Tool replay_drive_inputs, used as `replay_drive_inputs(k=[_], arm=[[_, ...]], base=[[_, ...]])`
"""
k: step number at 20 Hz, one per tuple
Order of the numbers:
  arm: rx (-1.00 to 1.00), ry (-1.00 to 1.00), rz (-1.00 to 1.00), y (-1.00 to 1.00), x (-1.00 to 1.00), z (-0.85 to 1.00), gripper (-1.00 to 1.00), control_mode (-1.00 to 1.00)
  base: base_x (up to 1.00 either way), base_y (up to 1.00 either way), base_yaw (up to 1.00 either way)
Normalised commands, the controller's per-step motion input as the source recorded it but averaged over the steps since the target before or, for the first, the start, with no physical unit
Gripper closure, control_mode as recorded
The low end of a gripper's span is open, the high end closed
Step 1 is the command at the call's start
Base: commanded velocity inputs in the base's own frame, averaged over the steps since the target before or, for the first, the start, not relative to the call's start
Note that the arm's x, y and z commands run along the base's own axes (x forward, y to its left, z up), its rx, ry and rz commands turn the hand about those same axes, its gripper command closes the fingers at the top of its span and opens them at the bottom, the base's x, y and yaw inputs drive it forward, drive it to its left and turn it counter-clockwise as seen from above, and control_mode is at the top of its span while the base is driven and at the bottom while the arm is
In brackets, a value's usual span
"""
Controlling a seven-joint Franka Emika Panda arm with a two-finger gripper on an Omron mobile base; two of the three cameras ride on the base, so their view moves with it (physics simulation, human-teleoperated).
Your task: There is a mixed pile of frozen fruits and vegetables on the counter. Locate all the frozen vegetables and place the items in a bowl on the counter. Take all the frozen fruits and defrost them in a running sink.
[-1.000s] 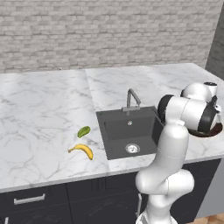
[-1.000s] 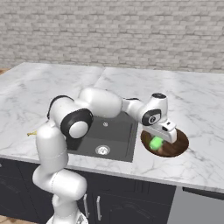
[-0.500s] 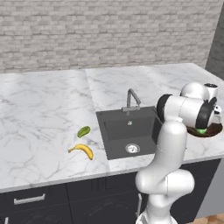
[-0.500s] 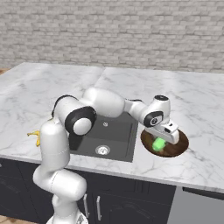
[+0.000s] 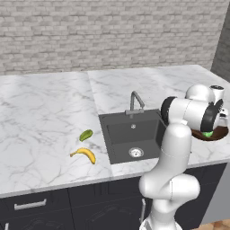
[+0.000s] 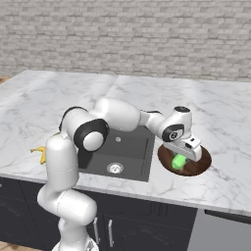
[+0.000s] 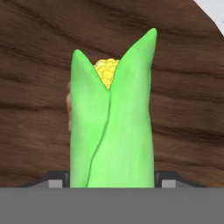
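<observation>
Hand (image 6: 182, 156) low over the bowl (image 6: 202, 160), right of the sink (image 6: 128, 153), its fingers on either side of the corn (image 6: 178, 162); whether they pinch it or have let go I cannot tell. To do this well, release fully with the corn low inside the rim, then lift straight up so it does not roll out. Hand view adds yellow kernels at the husk tip and a brown lump (image 7: 68, 105) behind it. Left base view shows the banana (image 5: 85, 154) and green oval (image 5: 86, 134) on the worktop (image 5: 40, 121) left of the sink.
</observation>
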Motion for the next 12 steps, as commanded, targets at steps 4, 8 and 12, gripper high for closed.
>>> replay_drive_inputs(k=[4, 8, 12], arm=[[0.00, 0.00, 0.00, 0.00, 0.00, 0.06, -1.00, -1.00], [-0.01, -0.01, 0.00, 0.01, -0.03, 0.30, -1.00, -1.00], [-0.01, -0.01, 0.00, 0.10, -0.09, 0.43, -1.00, -1.00]], base=[[0.00, 0.00, 0.00], [0.00, 0.00, 0.00], [0.00, 0.00, 0.00]])
